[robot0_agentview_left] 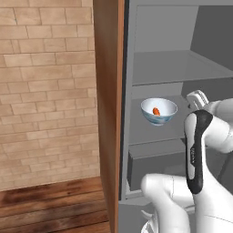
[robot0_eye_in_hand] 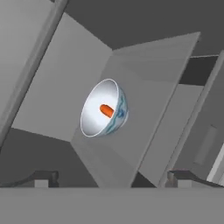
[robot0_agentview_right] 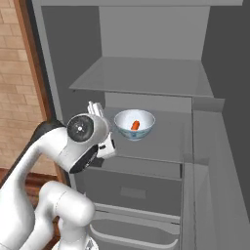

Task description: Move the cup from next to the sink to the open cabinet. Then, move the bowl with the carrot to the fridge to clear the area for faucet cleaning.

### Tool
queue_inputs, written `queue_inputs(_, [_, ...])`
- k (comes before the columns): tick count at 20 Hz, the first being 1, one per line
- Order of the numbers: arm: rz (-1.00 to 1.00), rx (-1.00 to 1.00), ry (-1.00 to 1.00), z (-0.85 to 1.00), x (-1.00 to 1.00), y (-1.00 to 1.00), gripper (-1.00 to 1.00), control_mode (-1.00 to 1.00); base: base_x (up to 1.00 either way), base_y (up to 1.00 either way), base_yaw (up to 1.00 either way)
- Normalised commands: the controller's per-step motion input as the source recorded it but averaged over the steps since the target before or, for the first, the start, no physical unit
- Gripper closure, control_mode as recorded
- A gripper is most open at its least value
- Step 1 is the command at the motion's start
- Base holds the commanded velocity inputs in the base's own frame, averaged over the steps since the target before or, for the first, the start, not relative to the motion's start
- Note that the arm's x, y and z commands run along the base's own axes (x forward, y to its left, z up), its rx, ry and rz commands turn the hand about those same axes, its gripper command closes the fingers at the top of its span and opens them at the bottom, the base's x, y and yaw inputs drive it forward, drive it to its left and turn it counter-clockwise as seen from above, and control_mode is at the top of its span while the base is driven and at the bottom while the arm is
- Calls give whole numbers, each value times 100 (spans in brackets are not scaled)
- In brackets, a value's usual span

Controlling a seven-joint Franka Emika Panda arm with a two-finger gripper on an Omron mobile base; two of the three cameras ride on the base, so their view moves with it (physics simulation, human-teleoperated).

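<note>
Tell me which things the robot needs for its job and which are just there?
For the job:
bowl on a shelf in the fridge
carrot inside it
gripper, open, apart from the bowl

Just there:
brick wall
wooden floor

We see our white arm bent sharply at the elbow and reaching forward, with the gripper (robot0_eye_in_hand: 112, 178) holding nothing, its two dark fingertips (robot0_eye_in_hand: 41, 178) spread wide apart.

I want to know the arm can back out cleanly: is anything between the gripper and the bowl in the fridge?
Nothing visible. The bowl with the carrot sits alone on the fridge shelf, and the open gripper looks straight at it across bare shelf.
</note>
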Motion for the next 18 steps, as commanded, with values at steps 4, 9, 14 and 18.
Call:
queue_inputs(4, [25, -34, 22, 66, -89, 68, -100, -100, 0, 0, 0])
queue_inputs(9, [34, -22, 17, 11, -100, 80, -100, -100, 0, 0, 0])
queue_inputs(14, [7, -7, 4, -4, -40, 38, -100, 100, -60, 29, -29])
queue_inputs(18, [0, 0, 0, 0, 0, 0, -100, 100, -91, 32, -89])
